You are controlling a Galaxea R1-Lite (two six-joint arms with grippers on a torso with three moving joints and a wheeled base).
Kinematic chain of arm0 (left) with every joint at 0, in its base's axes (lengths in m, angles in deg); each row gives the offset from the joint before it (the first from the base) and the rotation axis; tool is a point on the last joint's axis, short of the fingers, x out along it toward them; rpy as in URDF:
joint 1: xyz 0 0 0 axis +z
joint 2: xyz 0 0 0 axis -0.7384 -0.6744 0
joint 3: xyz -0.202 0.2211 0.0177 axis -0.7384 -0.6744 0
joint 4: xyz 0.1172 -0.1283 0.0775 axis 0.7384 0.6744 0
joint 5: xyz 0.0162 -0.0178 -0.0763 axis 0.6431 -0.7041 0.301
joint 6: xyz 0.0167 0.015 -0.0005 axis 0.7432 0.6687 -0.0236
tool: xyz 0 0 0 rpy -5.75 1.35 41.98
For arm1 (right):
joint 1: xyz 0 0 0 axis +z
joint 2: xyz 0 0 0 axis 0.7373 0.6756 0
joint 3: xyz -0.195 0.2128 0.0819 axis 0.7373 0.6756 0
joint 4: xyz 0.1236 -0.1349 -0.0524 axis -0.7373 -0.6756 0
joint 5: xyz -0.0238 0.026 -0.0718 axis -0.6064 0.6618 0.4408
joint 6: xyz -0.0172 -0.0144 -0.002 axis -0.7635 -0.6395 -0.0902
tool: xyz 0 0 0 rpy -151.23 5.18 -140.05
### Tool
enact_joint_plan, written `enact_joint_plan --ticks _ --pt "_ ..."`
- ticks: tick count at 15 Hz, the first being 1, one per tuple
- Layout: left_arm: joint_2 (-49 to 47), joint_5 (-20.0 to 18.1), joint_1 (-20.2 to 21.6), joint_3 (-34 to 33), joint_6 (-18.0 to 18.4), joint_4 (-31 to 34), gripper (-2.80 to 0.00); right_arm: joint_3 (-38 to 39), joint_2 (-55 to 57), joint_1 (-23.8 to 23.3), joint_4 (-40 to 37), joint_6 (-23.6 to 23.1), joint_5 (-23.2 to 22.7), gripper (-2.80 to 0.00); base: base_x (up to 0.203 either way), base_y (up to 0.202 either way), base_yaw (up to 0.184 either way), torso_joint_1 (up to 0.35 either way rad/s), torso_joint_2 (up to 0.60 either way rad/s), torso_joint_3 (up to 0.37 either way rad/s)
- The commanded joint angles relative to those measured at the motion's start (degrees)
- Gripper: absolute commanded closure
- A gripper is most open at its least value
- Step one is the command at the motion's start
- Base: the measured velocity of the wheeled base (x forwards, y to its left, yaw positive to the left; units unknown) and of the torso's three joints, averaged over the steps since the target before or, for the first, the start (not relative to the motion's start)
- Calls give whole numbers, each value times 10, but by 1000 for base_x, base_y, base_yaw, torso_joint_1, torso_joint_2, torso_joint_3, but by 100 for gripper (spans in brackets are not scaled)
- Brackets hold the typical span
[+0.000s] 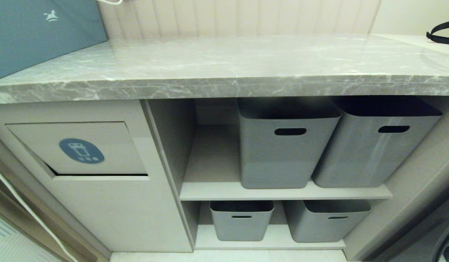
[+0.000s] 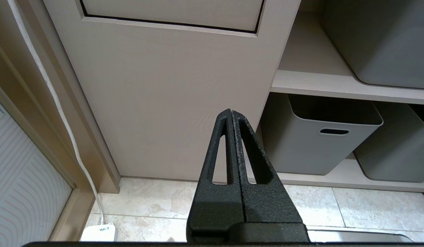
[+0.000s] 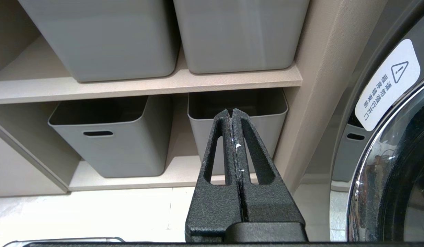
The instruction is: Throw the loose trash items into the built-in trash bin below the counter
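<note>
you have no scraps on the counter (image 1: 224, 62); the bin flap (image 1: 79, 147) sits low left, closed. left tool (image 2: 231, 113) and right tool (image 3: 231, 112) hang pressed together, empty; task looks finished

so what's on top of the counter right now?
On the counter: a teal box at its left end and a black strap at the far right. No trash scraps show on it. The surface under the box is covered.

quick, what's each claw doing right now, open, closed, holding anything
left claw: closed, holding nothing, low in front of the beige cabinet front.
right claw: closed, holding nothing, low before the lower grey baskets.
</note>
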Motion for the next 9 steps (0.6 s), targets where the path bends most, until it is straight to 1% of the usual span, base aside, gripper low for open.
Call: enact_joint_plan --ticks 1,9 --pt "-1 0 0 -1 0 -1 0 1 0 0 0 0 0 0 0 0 0 0 0 0" --pt "-1 0 0 -1 0 -1 0 1 0 0 0 -1 -1 0 0 0 0 0 0 0"
